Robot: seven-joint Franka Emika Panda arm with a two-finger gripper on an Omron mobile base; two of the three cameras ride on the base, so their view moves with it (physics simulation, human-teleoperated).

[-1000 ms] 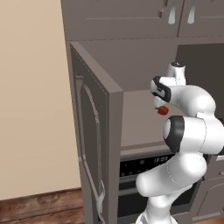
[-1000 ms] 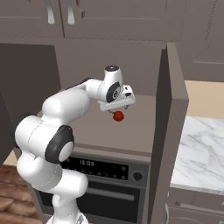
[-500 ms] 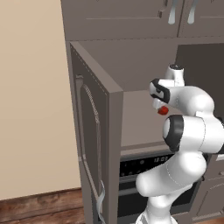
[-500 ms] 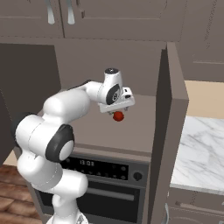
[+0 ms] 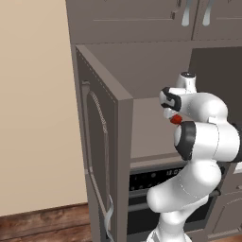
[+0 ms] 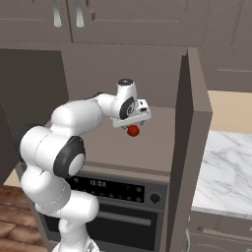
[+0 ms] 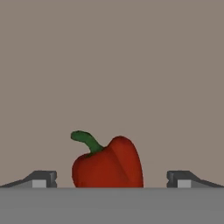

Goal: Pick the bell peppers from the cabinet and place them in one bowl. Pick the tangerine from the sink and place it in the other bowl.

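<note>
A glossy red bell pepper [image 7: 109,166] with a curved green stem lies on the shelf of the cabinet [image 6: 162,142] niche. My gripper [image 7: 111,177] hovers right over it, open, one fingertip [image 7: 43,178] on each side with a gap to the pepper on both sides. From the right base view the pepper [image 6: 133,131] sits just beneath the gripper [image 6: 132,123]. In the left base view the pepper [image 5: 176,119] peeks out red beside the hand [image 5: 171,101]. The bowls, sink and tangerine are out of view.
The cabinet's hinged door [image 5: 101,142] stands open on the left, and a second hinged door stands open on the right. A black oven [image 6: 113,194] with a digital display sits below the shelf. A marble counter [image 6: 226,167] lies to the right.
The hand has sunk a little toward the pepper. The pepper has stayed in place and the jaws have stayed wide.
</note>
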